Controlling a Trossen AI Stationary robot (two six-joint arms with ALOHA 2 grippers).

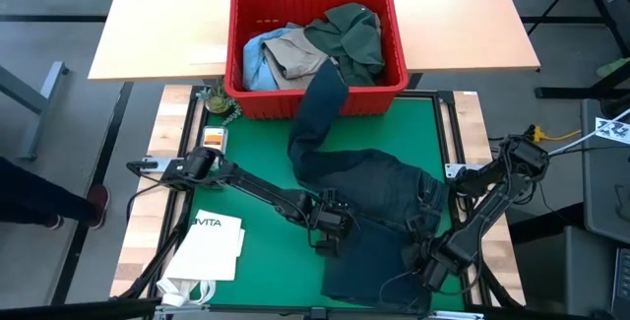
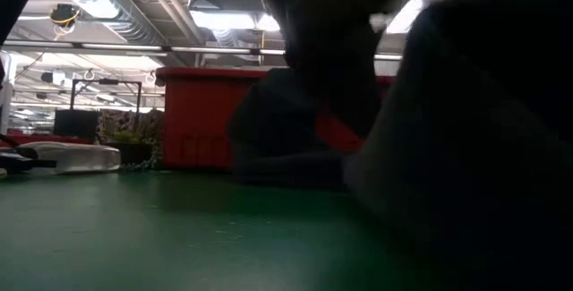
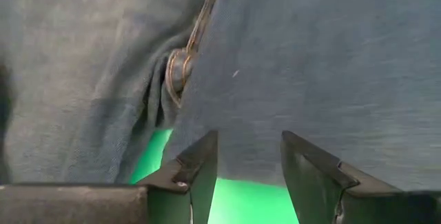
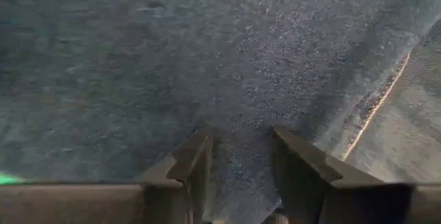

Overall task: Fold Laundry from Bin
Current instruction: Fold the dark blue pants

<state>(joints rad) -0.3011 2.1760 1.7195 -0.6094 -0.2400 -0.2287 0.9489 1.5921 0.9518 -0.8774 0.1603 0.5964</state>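
The red bin [image 1: 379,98] stands at the mat's far edge, holding a dark green shirt [image 1: 349,30], a khaki garment [image 1: 295,56] and a light blue one [image 1: 254,59]. Dark navy trousers [image 1: 384,187] lie spread on the green mat [image 1: 256,153]. One leg [image 1: 323,89] runs up over the bin's front wall. My left gripper [image 3: 248,148] is open at the trousers' left edge [image 1: 330,236], with cloth and green mat between its fingers. My right gripper [image 4: 241,145] points down, open, over the trousers' near right part [image 1: 425,261]. My left gripper's fingertips [image 3: 203,148] reach the trousers' edge [image 3: 241,172] slanting down from the table's left. The cloth's edge lies between them, and I cannot tell whether they touch it. My right gripper's fingertips [image 4: 196,151] stand from above on either side of a patch of cloth [image 4: 241,176]. I cannot tell whether they touch it.
A white paper bag [image 1: 212,246] printed VITA lies on the mat's near left. A small plant-like thing [image 1: 219,98] and an orange card [image 1: 214,138] sit by the mat's far left corner. Bare mat shows left of the trousers. A wooden table [image 1: 157,25] lies beyond the bin.
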